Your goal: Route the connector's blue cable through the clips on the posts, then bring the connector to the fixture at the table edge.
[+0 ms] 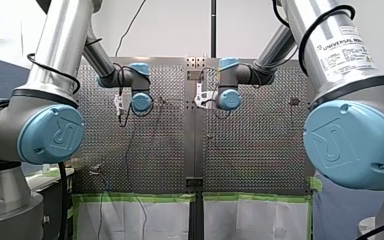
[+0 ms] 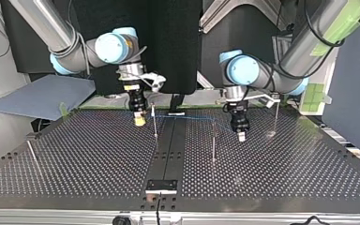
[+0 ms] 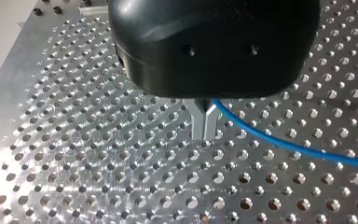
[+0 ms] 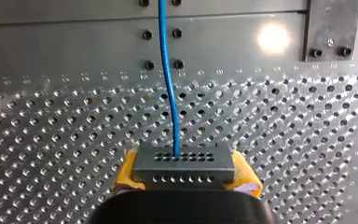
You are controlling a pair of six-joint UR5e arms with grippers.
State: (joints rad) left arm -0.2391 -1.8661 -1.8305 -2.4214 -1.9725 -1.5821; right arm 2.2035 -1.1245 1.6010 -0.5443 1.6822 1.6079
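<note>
Thin blue cable [image 2: 187, 117] from my right fingers [image 2: 140, 121] (yellow-padded) past a post [image 2: 155, 123] toward my left fingers [image 2: 240, 136]

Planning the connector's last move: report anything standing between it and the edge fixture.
Nothing squarely blocks it. The connector, in my right gripper, has bare table toward the fixture; one thin post stands close beside that line.

White label [image 1: 346, 47] on my right arm [image 1: 330, 75] is reading "UNIVERSAL ROBOTS", smaller print illegible; blue joint caps [image 1: 52, 134] are carrying the UR logo.
</note>
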